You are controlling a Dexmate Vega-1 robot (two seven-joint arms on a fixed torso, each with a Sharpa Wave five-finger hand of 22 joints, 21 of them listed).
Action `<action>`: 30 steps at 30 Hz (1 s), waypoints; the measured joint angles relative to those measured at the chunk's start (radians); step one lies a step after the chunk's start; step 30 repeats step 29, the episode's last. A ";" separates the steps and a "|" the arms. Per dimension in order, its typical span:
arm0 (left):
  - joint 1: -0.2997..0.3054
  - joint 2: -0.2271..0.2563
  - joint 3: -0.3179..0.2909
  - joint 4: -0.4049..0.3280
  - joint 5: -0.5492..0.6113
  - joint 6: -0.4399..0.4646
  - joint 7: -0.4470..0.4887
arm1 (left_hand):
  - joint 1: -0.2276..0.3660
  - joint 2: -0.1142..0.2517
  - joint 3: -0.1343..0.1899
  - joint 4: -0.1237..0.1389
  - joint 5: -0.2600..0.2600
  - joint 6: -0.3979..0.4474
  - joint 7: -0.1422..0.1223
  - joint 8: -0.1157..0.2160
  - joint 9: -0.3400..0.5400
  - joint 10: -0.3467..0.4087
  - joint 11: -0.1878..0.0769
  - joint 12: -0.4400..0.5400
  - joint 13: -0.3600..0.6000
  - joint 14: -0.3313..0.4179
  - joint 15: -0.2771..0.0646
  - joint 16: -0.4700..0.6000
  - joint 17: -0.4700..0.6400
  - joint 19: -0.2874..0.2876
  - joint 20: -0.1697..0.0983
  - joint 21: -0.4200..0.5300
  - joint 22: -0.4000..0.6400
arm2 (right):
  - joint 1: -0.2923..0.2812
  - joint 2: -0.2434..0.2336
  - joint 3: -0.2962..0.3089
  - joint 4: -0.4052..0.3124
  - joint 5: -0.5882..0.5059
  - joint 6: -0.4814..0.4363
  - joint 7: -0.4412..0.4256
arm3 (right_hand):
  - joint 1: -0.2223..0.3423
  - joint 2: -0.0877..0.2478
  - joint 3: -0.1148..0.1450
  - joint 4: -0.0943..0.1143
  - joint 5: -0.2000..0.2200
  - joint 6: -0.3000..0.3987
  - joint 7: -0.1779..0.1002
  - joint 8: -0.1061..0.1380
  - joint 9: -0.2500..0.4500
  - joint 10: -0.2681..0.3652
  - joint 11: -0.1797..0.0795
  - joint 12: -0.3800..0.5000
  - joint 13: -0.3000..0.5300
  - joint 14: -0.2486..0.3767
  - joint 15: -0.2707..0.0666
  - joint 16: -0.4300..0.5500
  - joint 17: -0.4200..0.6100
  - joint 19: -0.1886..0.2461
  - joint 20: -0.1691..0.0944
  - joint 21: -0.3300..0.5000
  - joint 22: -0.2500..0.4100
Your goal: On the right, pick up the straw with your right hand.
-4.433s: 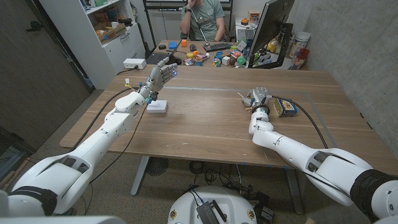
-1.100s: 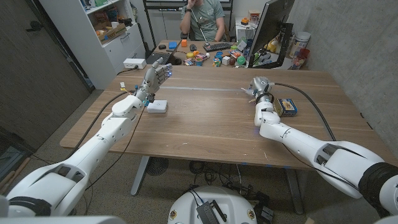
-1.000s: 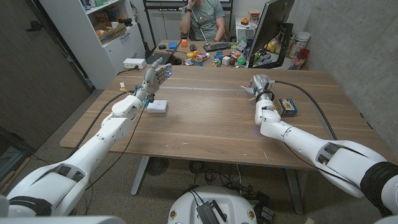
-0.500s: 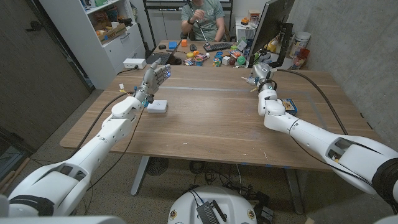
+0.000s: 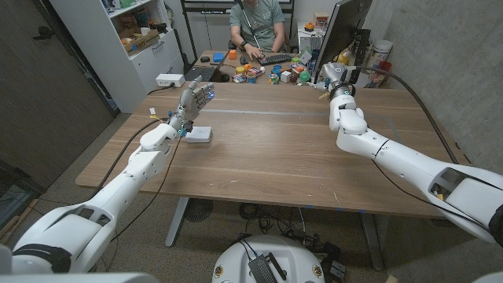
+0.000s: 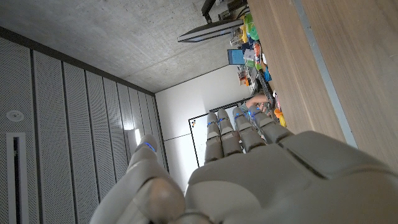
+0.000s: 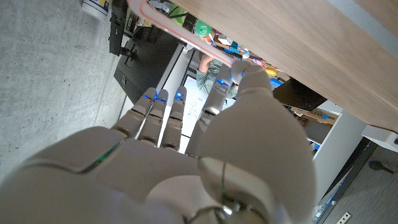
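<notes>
Head view, from the robot's left side across to its right. The left hand (image 5: pixel 196 96) is raised above the table (image 5: pixel 267 157) with its fingers pointing forward and nothing in them. A small white box (image 5: pixel 199 134) sits on the wood just below that hand and on the robot's side of it. The left wrist view shows the same hand (image 6: pixel 249 168) with its fingers stretched out side by side, and they hold nothing.

Well apart from it, over the far right of the table, the right hand (image 5: pixel 333 77) is lifted clear of the wood, just in front of a dark monitor (image 5: pixel 346 31). A person (image 5: pixel 255 20) sits behind the table, beyond both hands.

In the right wrist view the straw (image 7: pixel 180 32) is a thin pink line. One end of it meets the right hand's fingertips (image 7: pixel 239 67), where the thumb and a finger seem to pinch it. Its long axis runs straight out from that pinch, away from the palm. The other fingers reach forward beside it, not wrapped around it. In the head view the straw is too small to make out.

Judging by this, the straw is already held by the right hand and off the table. Everything turns on the grip at one end: the free length sticks out past the fingertips, so a tilt of the wrist could swing it or let it slip.
</notes>
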 measured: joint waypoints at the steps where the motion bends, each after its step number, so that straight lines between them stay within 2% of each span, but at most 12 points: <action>1: -0.002 -0.001 0.000 0.005 -0.001 -0.002 -0.003 | 0.000 0.000 0.000 0.000 0.000 0.000 0.000 0.000 0.000 0.000 0.000 0.000 0.000 0.000 0.000 0.000 0.000 0.000 0.000 0.000 0.000 | 0.001 -0.010 0.000 -0.030 -0.003 -0.010 0.010 | 0.000 0.000 0.000 0.000 0.000 0.000 0.000 0.000 0.000 0.000 0.000 0.000 0.000 0.000 0.000 0.000 0.000 0.000 0.000 0.000 0.000; 4: -0.002 -0.001 0.000 0.005 -0.005 -0.009 -0.019 | 0.000 0.000 0.000 0.000 0.000 0.000 0.000 0.000 0.000 0.000 0.000 0.000 0.000 0.000 0.000 0.000 0.000 0.000 0.000 0.000 0.000 | 0.004 -0.026 0.000 -0.080 -0.003 -0.010 0.010 | 0.000 0.000 0.000 0.000 0.000 0.000 0.000 0.000 0.000 0.000 0.000 0.000 0.000 0.000 0.000 0.000 0.000 0.000 0.000 -0.004 0.000; 5: -0.013 -0.006 -0.001 0.030 -0.006 -0.010 -0.022 | 0.000 0.000 0.000 0.000 0.000 0.000 0.000 0.000 0.000 0.000 0.000 0.000 0.000 0.000 0.000 0.000 0.000 0.000 0.000 0.000 0.000 | 0.005 -0.028 -0.001 -0.088 -0.023 -0.059 0.062 | 0.000 0.000 0.000 0.000 0.000 0.000 0.000 0.000 0.000 0.000 0.000 0.000 0.000 0.000 0.000 0.000 0.000 0.000 0.000 -0.004 0.000; 12: -0.026 -0.011 -0.003 0.058 -0.014 -0.020 -0.053 | 0.000 0.000 0.000 0.000 0.000 0.000 0.000 0.000 0.000 0.000 0.000 0.000 0.000 -0.009 0.002 0.000 0.000 0.000 0.000 0.000 0.000 | 0.020 -0.060 -0.017 -0.181 -0.056 -0.116 0.122 | 0.000 0.000 0.000 0.000 0.000 0.000 0.000 0.000 0.000 0.005 0.005 0.000 0.000 0.000 0.000 0.000 0.000 0.000 0.000 -0.004 0.000; 14: -0.026 -0.011 -0.003 0.058 -0.016 -0.021 -0.060 | 0.000 0.000 0.000 0.000 0.000 0.001 0.001 0.000 0.000 0.000 0.000 0.000 0.000 -0.009 0.002 0.000 0.000 0.000 0.000 0.000 0.000 | 0.024 -0.065 -0.021 -0.196 -0.056 -0.116 0.122 | 0.000 0.000 0.000 0.000 0.000 0.000 0.000 0.000 0.000 0.005 0.005 0.000 0.000 0.000 0.000 0.000 0.000 0.000 0.000 -0.004 0.000; 15: -0.038 -0.015 -0.003 0.081 -0.018 -0.024 -0.067 | 0.000 0.000 0.000 0.000 0.000 0.004 0.004 0.000 0.000 0.000 0.000 0.000 0.000 -0.009 0.002 0.000 0.000 0.000 0.000 0.000 0.000 | 0.027 -0.069 -0.024 -0.206 -0.056 -0.116 0.122 | 0.000 0.000 0.000 0.000 0.000 0.000 0.000 0.000 0.000 0.005 0.005 0.000 0.000 0.000 0.000 0.000 0.000 0.000 0.000 -0.004 0.000; 16: -0.040 -0.015 -0.003 0.086 -0.019 -0.025 -0.071 | 0.000 0.000 0.000 0.000 0.000 0.005 0.005 0.000 0.000 0.000 0.000 0.000 0.000 -0.009 0.002 0.000 0.000 -0.004 -0.004 0.000 0.000 | 0.030 -0.071 -0.026 -0.214 -0.086 -0.162 0.164 | 0.000 0.000 -0.002 0.001 0.000 0.000 0.000 0.000 0.000 0.005 0.005 0.000 0.000 0.000 0.000 0.000 0.000 0.000 0.000 -0.004 0.000; 21: -0.052 -0.018 -0.004 0.107 -0.022 -0.026 -0.094 | 0.000 0.000 0.000 0.000 0.000 0.005 0.005 0.000 0.000 0.000 0.000 0.000 0.000 -0.009 0.002 0.000 0.000 -0.005 -0.005 0.000 0.000 | 0.039 -0.076 -0.033 -0.244 -0.105 -0.198 0.195 | 0.000 0.000 -0.004 0.004 0.000 0.000 0.000 0.000 0.000 0.007 0.008 -0.004 0.000 0.011 -0.011 0.000 0.000 0.000 0.000 -0.004 0.000; 30: -0.069 -0.020 0.000 0.135 -0.024 -0.027 -0.140 | -0.004 0.004 0.000 0.000 0.000 0.005 0.005 0.000 0.000 -0.001 -0.001 0.000 0.000 -0.021 0.002 0.000 0.000 -0.015 -0.004 0.000 0.000 | 0.065 -0.077 -0.060 -0.271 -0.134 -0.240 0.232 | -0.003 0.003 -0.001 0.007 0.000 0.000 0.000 0.000 0.000 0.008 0.017 -0.008 0.000 0.015 -0.014 0.000 0.000 0.002 -0.009 -0.008 0.000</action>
